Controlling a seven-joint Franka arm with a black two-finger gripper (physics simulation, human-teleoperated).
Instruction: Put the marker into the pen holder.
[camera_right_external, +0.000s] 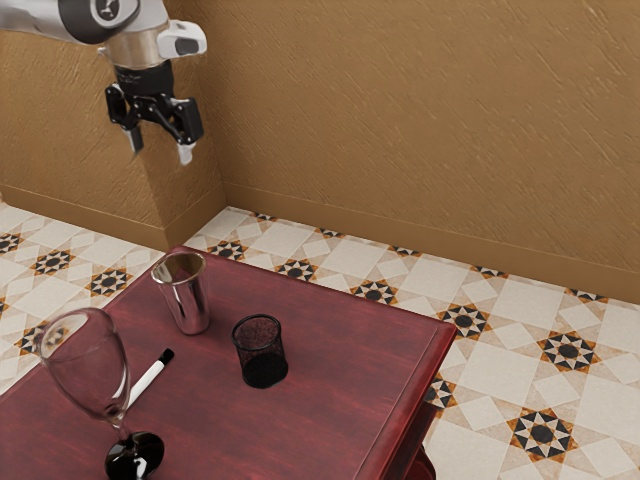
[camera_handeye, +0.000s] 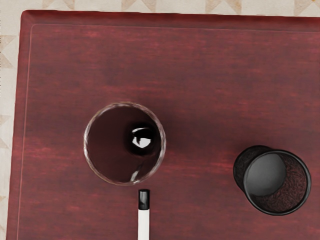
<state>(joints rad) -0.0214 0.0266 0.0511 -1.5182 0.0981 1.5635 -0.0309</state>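
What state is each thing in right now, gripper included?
Gripper: open, holding nothing.
Marker: lying flat, outside the pen holder.
Black mesh pen holder: upright, no marker in it.
Wine glass: upright, looks empty.
Metal cup: upright; I can't tell whether it's empty.

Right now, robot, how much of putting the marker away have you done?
Nothing looks done yet: the marker lies on the table, outside the pen holder. Nothing is in my claw; it's open, up above the table. I still need to reach down, grab the marker, lift it and drop it into the holder.
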